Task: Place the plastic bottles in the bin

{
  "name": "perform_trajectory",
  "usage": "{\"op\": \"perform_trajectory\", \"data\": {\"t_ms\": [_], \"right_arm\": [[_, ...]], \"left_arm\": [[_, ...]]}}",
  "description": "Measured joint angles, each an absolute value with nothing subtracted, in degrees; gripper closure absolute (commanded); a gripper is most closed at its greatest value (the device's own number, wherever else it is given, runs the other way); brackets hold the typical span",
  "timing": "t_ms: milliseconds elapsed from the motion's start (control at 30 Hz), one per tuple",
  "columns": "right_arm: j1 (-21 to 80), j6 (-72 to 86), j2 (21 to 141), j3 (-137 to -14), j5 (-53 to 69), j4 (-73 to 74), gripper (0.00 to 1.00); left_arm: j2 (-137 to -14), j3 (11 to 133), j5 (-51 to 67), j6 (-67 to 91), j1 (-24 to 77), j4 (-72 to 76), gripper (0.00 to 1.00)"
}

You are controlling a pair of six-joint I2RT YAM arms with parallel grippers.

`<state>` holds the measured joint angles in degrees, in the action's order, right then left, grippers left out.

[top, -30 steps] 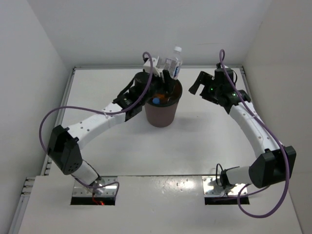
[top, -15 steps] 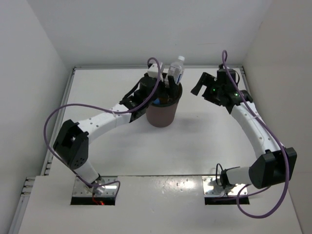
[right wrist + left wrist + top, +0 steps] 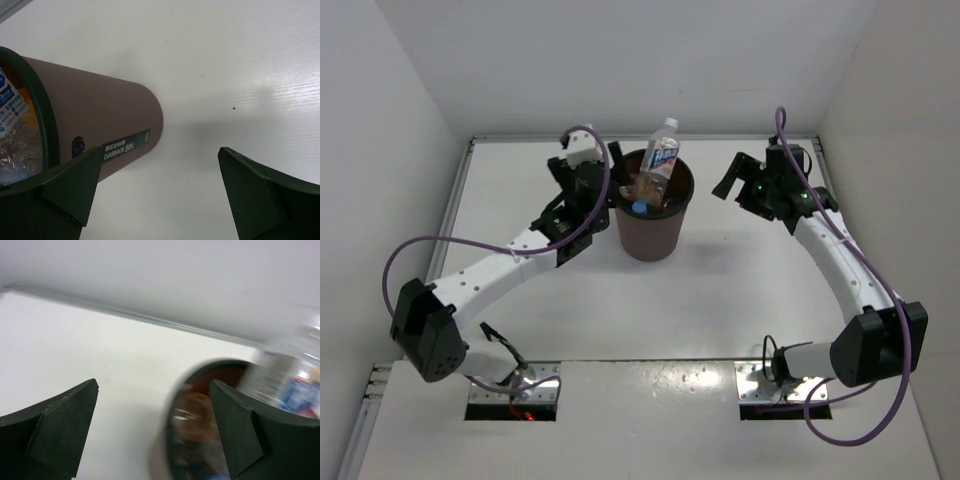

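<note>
so the tall clear bottle is in the bin but only partly. its bottom is down inside and it leans against the far rim, with the white cap and most of the blue-and-white label sticking up above it. lower down i can see an orange bottle and a blue cap. the left wrist view is smeared, so i honestly can't tell how many bottles are piled in there. nothing is lying out on the table as far as the overhead shows.

the left gripper sits just beside the bin's left rim with its fingers spread wide and nothing between them. the right gripper hangs well off to the right of the bin, also splayed open and empty, and its camera looks at the bin's side wall.

handling-wise i'd guess these bottles are empty or nearly so. that'd make them super light, with thin walls that dent if you squeeze and slick plastic that can squirt out of a pinch. if the tall one needs a nudge or a regrab, i'd take it across the labelled middle where it's straight-sided, not the tapered neck. go gentle too, because a light bottle leaning on a rim could tip out pretty easily.
</note>
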<state>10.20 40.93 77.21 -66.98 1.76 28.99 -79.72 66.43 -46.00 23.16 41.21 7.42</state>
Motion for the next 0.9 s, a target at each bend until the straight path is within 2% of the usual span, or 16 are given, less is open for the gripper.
{"op": "perform_trajectory", "data": {"t_ms": [167,367,900], "right_arm": [[10.11,40.95,77.23,-67.0,1.85,29.1,0.0],[9.5,40.93,77.32,-67.42,1.8,29.71,0.0],[8.16,38.41,76.01,-65.95,3.75,32.16,0.0]], "left_arm": [[-77.3,63.7,-60.97,26.17,37.47,2.83,0.0],[-77.82,61.1,-67.79,32.6,36.77,-4.73,0.0],[-82.7,66.15,-65.01,37.47,36.1,-9.06,0.0]]}}
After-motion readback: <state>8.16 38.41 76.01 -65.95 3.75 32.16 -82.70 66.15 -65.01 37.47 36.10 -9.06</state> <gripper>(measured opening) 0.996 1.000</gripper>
